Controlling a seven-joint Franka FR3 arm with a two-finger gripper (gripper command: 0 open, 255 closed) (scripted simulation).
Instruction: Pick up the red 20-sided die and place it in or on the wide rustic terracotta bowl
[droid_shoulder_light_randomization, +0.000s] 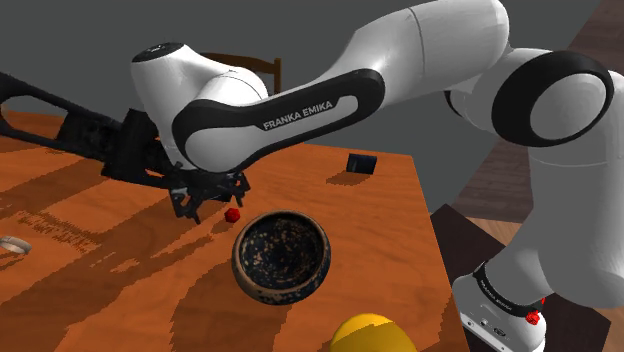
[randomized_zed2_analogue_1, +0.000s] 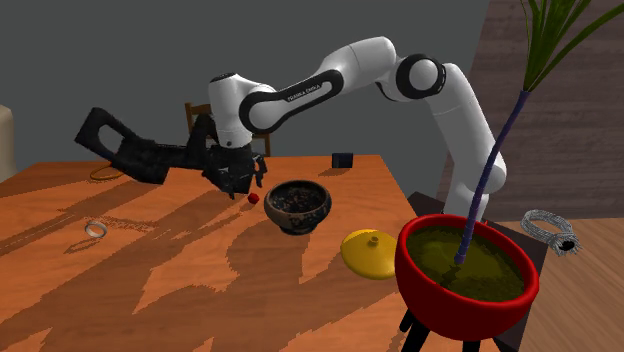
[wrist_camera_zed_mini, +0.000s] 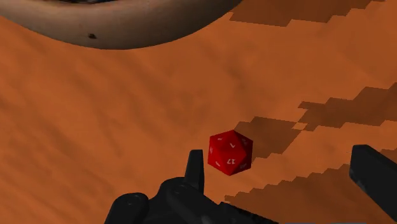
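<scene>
Bearing "FRANKA EMIKA", the arm (droid_shoulder_light_randomization: 300, 115) holds its empty gripper (wrist_camera_zed_mini: 280, 156) open near red die (wrist_camera_zed_mini: 230, 153).

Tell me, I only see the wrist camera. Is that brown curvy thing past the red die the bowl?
Observer: Yes. The whole bowl stands upright, dark and speckled inside, close beside the die.
Operator: Is other stuff near it?
Observer: A yellow domed thing lies on the table past the bowl, away from the die.
Operator: Are the jaws high up?
Observer: No. In the shoulder view they hang low, just above the table, beside the die.
</scene>
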